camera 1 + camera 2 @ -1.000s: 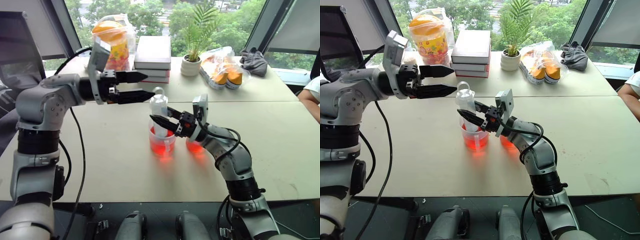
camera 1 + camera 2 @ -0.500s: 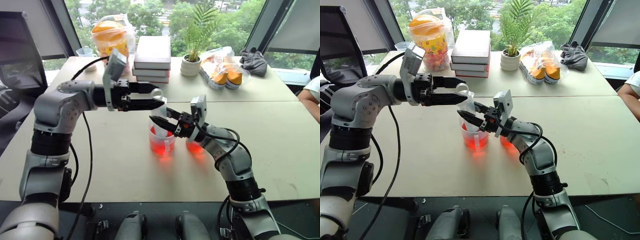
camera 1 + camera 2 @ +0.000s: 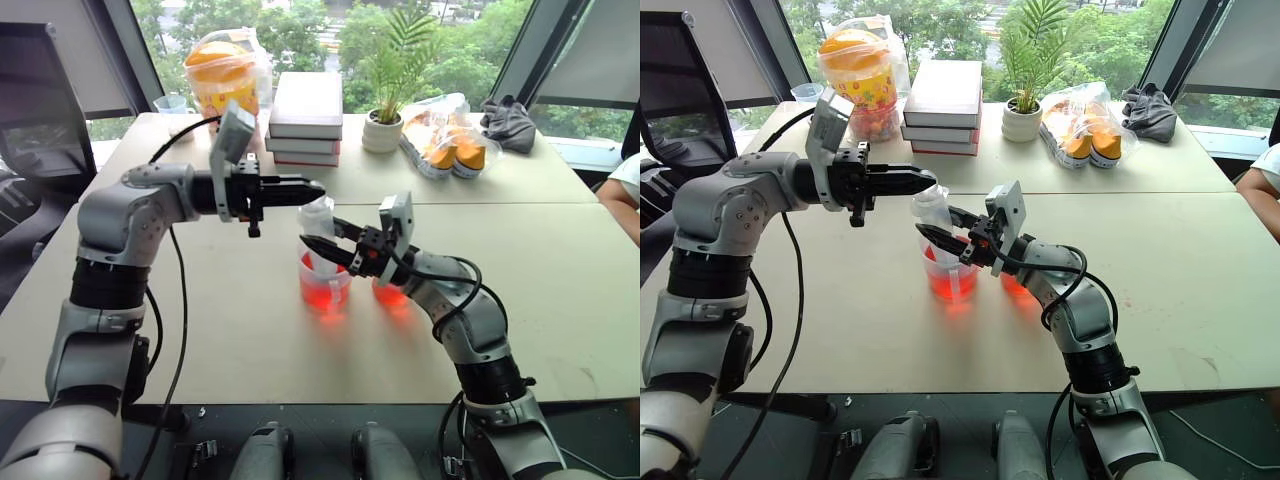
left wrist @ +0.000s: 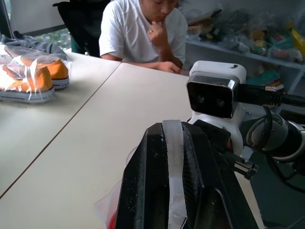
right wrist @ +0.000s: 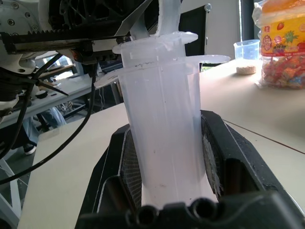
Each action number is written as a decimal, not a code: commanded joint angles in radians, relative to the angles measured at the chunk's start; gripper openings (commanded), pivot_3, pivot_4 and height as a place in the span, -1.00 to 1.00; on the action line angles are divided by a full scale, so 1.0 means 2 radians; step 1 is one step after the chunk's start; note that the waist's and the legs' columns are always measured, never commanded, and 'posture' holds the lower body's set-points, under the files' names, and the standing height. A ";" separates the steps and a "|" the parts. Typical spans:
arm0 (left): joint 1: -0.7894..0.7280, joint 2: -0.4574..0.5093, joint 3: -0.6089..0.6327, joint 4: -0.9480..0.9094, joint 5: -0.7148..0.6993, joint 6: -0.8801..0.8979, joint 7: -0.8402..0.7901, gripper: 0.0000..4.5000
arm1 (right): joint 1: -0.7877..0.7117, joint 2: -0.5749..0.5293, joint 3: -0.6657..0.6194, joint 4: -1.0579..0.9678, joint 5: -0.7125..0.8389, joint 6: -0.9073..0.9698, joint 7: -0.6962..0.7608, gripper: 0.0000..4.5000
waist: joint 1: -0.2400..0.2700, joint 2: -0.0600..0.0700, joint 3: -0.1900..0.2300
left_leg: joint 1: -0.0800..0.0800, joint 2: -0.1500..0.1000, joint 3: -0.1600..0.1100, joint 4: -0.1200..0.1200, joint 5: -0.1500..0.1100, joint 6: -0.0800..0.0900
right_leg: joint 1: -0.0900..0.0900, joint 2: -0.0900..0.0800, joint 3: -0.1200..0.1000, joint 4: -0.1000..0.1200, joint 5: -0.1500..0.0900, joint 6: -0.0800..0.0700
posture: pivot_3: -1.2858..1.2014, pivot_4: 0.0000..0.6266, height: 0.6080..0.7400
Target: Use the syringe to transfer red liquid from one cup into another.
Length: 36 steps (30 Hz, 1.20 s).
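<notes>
Now the right hand [image 3: 322, 243] is gripping the syringe [image 3: 319, 232] upright in the larger cup [image 3: 324, 285] of red liquid [image 3: 324, 292], the left hand [image 3: 316, 186] is pinching its plunger top, and drawing and emptying into the smaller cup [image 3: 390, 293] are remaining.

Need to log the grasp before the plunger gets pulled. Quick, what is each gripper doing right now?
Left gripper: shut on the syringe plunger's top.
Right gripper: shut on the syringe barrel.

The large clear plastic syringe with a white plunger [image 3: 320, 232] stands nearly upright, its lower end inside the taller clear plastic beaker [image 3: 324, 285] holding translucent red liquid [image 3: 325, 293]. A shorter clear cup [image 3: 388, 293] sits just beside that beaker.
</notes>
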 commanded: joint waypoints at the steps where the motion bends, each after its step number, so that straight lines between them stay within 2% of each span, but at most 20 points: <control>1: -0.037 0.001 0.016 0.003 0.002 -0.016 -0.001 -0.97 | 0.005 -0.009 0.009 -0.015 0.003 0.010 0.007 -0.39 | 0.000 0.000 0.000 | 0.000 0.000 0.000 0.000 0.000 0.000 | 0.000 0.000 0.000 0.000 0.000 0.000 | 0.03 -0.52 1.00; 21: -0.089 0.022 0.030 0.061 0.031 -0.045 -0.021 -0.97 | 0.018 -0.017 0.018 -0.003 0.001 0.017 0.021 -0.39 | 0.000 0.000 0.000 | 0.000 0.000 0.000 0.000 0.000 0.000 | 0.000 0.000 0.000 0.000 0.000 0.000 | 0.03 -0.52 1.00; 34: -0.084 0.016 0.027 0.064 0.031 -0.048 -0.026 -0.97 | 0.010 -0.019 0.015 -0.012 0.004 0.019 0.019 -0.39 | 0.000 0.000 0.000 | 0.000 0.000 0.000 0.000 0.000 0.000 | 0.000 0.000 0.000 0.000 0.000 0.000 | 0.03 -0.52 1.00; 36: -0.076 0.015 0.023 0.058 0.030 -0.043 -0.028 -0.59 | 0.000 -0.018 0.009 -0.020 0.009 0.024 0.015 -0.39 | -0.001 0.000 0.000 | 0.000 0.000 0.000 0.000 0.000 0.000 | 0.000 0.000 0.000 0.000 0.000 0.000 | 0.03 -0.52 1.00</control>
